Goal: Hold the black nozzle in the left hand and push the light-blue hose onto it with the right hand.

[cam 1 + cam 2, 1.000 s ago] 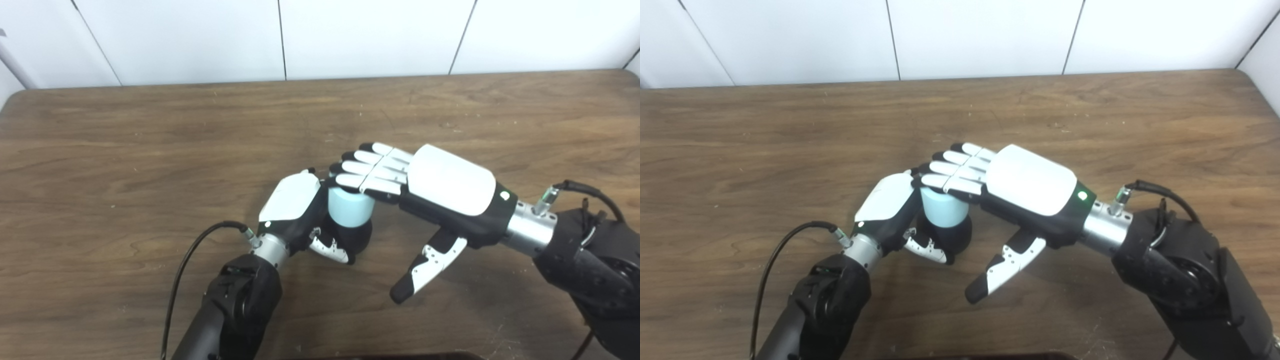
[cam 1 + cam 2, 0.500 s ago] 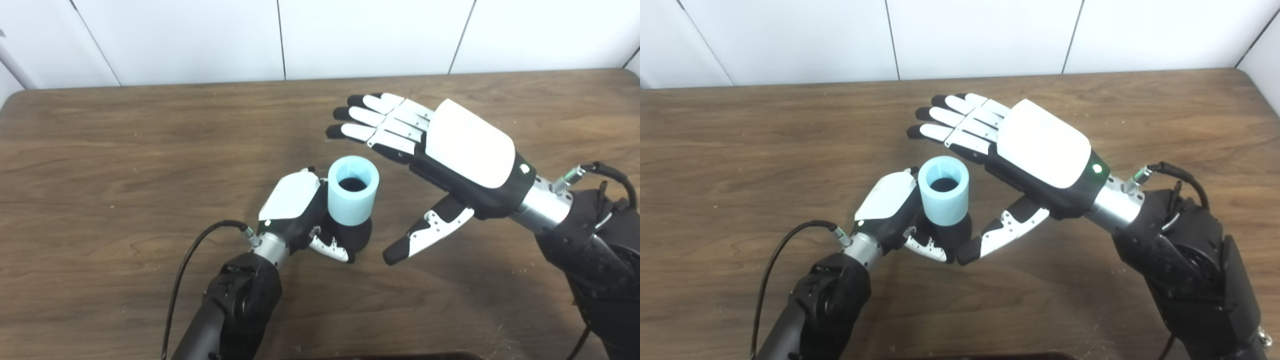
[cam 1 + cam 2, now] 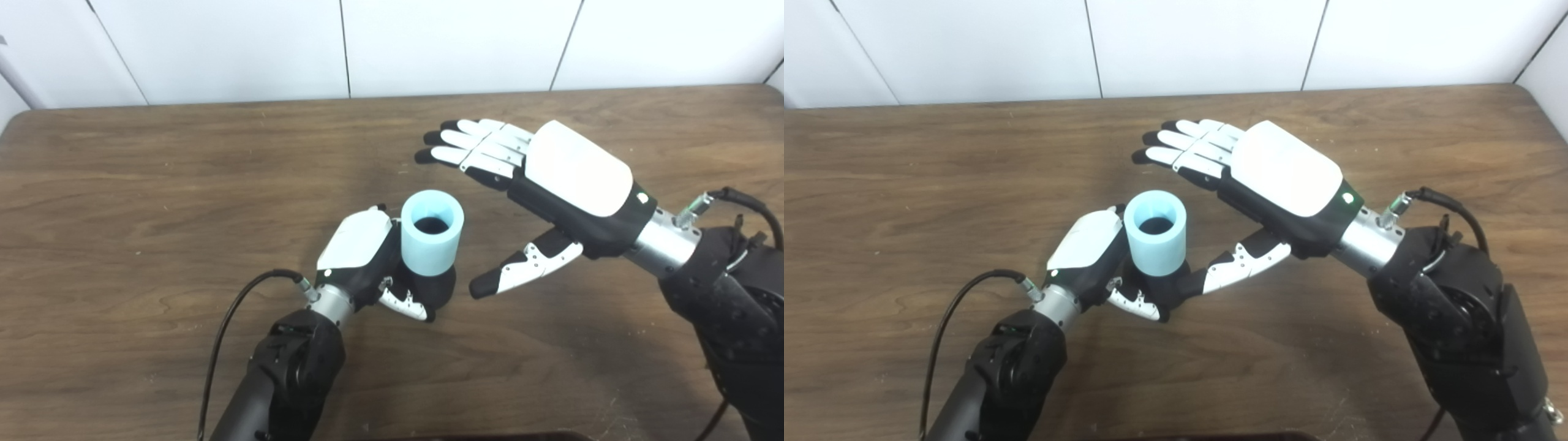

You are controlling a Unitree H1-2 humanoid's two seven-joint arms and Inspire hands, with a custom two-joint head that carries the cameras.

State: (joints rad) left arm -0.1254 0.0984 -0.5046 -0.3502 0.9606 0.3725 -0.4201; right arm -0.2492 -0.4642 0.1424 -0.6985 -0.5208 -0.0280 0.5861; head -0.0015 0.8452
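My left hand (image 3: 361, 260) is shut on the black nozzle (image 3: 438, 289), which stands upright near the middle of the table. The light-blue hose (image 3: 430, 240), a short wide tube, sits on top of the nozzle with its open end up; it also shows in the right eye view (image 3: 1156, 239). My right hand (image 3: 551, 184) is open and empty, palm down, raised above and to the right of the hose, not touching it. Its thumb points toward the nozzle. Most of the nozzle is hidden by my left hand and the hose.
The brown wooden table (image 3: 153, 196) carries only the nozzle and hose. A black cable (image 3: 229, 318) loops beside my left wrist. White wall panels (image 3: 429, 43) stand behind the far edge.
My right hand, which lay flat on top of the hose a second ago, has lifted off and moved up and to the right. My left hand, nozzle and hose have stayed put.
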